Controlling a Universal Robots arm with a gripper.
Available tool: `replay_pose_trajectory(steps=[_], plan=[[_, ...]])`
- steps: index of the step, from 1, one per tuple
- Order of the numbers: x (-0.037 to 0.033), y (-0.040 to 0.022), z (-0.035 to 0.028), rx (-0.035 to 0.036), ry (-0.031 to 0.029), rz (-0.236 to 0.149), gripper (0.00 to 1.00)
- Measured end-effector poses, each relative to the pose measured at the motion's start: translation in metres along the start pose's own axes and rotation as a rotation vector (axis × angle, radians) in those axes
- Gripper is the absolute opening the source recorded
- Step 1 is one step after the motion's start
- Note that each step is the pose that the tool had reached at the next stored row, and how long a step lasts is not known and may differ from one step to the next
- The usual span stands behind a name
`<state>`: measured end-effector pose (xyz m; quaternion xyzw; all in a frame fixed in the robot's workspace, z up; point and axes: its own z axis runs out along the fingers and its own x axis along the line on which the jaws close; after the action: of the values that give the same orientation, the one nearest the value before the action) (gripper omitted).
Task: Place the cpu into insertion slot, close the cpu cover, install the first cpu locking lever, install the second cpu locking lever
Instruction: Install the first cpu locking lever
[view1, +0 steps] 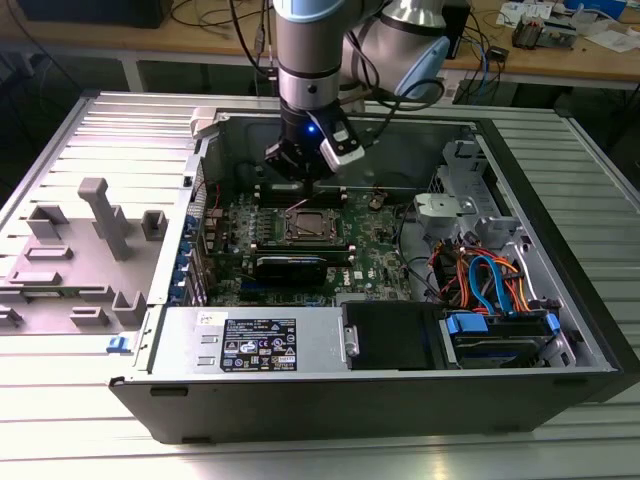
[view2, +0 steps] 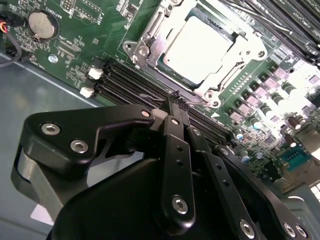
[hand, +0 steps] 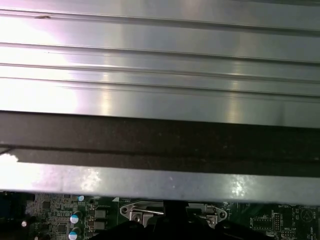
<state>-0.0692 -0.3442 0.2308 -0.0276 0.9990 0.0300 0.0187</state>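
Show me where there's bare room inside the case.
Free: the grey case side wall behind the motherboard, at the exterior view's right of the gripper. Crowded: around the cpu cover and the cable bundle by the drive bay.

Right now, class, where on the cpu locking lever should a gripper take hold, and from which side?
Probably its free end, approached from over the memory slots: the cpu locking lever is a thin wire running along the cpu cover edge, clear on that side.

My gripper (view2: 176, 102) is matte black with silver screws. Motherboard (view2: 75, 45) is dark green, cpu (view2: 197, 47) pale silver-grey, cpu cover (view2: 150, 47) shiny silver, cables (view1: 490, 280) orange and blue.
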Motion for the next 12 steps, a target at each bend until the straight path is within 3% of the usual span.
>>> replay_pose_trajectory(steps=[12], plan=[[-0.0115,0.0001,0.0062,0.0022,-0.0001,0.000,0.11]])
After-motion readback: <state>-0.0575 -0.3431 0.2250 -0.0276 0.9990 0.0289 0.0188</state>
